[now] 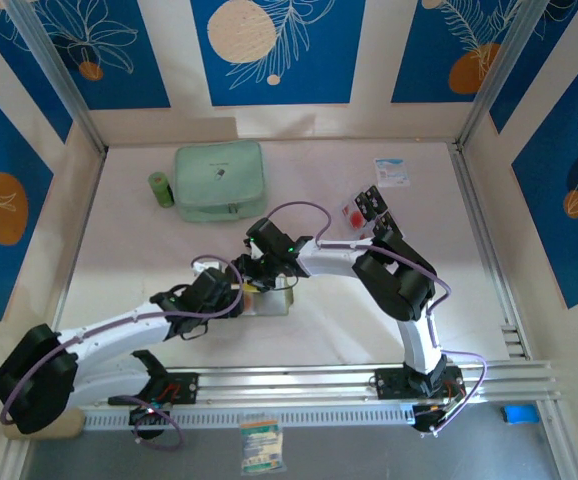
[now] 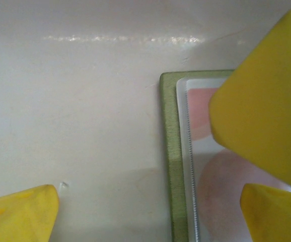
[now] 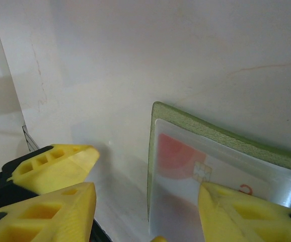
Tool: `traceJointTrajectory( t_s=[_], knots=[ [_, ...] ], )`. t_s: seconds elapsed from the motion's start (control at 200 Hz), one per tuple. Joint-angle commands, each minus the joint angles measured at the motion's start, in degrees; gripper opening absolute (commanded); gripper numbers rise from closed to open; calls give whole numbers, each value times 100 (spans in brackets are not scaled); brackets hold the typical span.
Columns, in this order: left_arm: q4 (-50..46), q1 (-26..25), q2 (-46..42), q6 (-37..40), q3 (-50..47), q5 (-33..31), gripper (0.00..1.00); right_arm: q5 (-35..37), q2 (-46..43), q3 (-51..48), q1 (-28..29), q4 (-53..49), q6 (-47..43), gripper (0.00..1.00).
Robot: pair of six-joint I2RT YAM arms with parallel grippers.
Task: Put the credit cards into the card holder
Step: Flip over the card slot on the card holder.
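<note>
Olive-green folding card holder (image 1: 270, 301) lies open by the pale table's (image 1: 129, 240) near edge, so the wide-open left gripper (image 2: 150, 201) should pin its cover while the half-spread, empty right gripper (image 3: 145, 206) presses the red-blobbed pale card (image 3: 175, 151) fully into its clear sleeve.

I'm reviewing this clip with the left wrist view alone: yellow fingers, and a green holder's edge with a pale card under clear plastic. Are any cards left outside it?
Observer: Yes. The loose credit cards lie in a small heap toward the far right of the table.
Operator: Whose is the big yellow finger at my upper right?
Observer: It belongs to the right gripper. In the top view both arms reach over the card holder near the table's middle.
Operator: Anything else on the table?
Observer: A mint-green zip case lies far left, with a small green cylinder beside it.
</note>
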Motion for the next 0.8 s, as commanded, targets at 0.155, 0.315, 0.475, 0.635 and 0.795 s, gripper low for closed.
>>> traceJointTrajectory(
  t_s=[0.155,0.315,0.475,0.635,0.795],
  knots=[
    [195,47,311,-133,-26,-15,93,-133,-720,-142,-216,-218,-139,56],
    [166,49,246,-164,-83,-60,93,147,-1405,-423,-556,-716,-524,56],
    [160,52,206,-199,-122,-88,93,799,-2137,-593,-1159,-1793,-1277,56],
    [172,48,189,-234,-174,-89,93,1927,-2726,-488,-1861,-3038,-2287,55],
    [176,47,164,-234,-193,-85,93,3015,-2989,-388,-2540,-3773,-3037,53]
  ],
)
